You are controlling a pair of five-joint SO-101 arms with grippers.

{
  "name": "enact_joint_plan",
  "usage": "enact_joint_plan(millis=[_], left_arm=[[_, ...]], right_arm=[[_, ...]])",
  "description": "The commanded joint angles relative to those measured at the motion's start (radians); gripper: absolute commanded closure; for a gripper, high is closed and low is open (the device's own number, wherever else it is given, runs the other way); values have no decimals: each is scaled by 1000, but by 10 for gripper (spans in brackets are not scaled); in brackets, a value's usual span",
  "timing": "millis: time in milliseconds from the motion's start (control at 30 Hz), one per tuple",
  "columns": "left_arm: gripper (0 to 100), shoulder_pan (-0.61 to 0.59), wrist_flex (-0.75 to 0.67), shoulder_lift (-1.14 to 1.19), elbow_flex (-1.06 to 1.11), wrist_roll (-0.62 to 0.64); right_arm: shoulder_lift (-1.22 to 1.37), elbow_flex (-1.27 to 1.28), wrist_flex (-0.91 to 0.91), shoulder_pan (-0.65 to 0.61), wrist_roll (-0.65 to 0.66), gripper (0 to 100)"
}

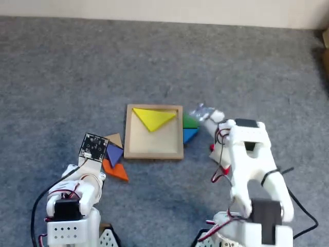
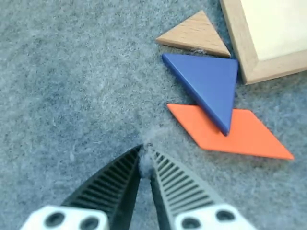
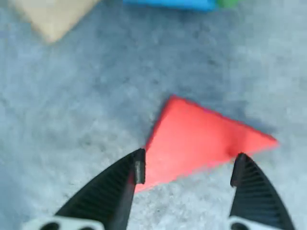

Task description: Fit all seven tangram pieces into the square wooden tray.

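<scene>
Looks like a small robotics lab or test bench. Told by two white desktop arms, the left arm and the right arm, set side by side at the near edge of a table covered in plain grey felt. Told also by loose red wires and a black cable hanging bare on the right one, an exposed circuit board on the left wrist, and a wooden tray with coloured puzzle pieces laid out as practice material. Beyond the felt, just a pale strip, wall or floor, hard to tell.
</scene>
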Motion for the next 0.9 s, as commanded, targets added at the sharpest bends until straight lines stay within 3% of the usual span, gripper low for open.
enact_joint_plan(millis=[0,100,200,400,567,867], left_arm=[[993,-10,-17,-5,-2,-8],[993,-10,-17,-5,-2,-8],[993,-10,-17,-5,-2,-8],[993,-12,-17,-5,-2,-8],[993,-21,-17,-5,-2,-8],[993,-53,-17,-5,-4,-8]], right_arm=[[-136,-41,-16,-27,-293,724],[-191,-44,-16,-33,-546,723],[-205,-47,-16,-33,-712,721],[-105,-50,-22,-48,-836,711],[53,-143,-16,-61,-968,615],[251,-275,-18,-65,-979,611]])
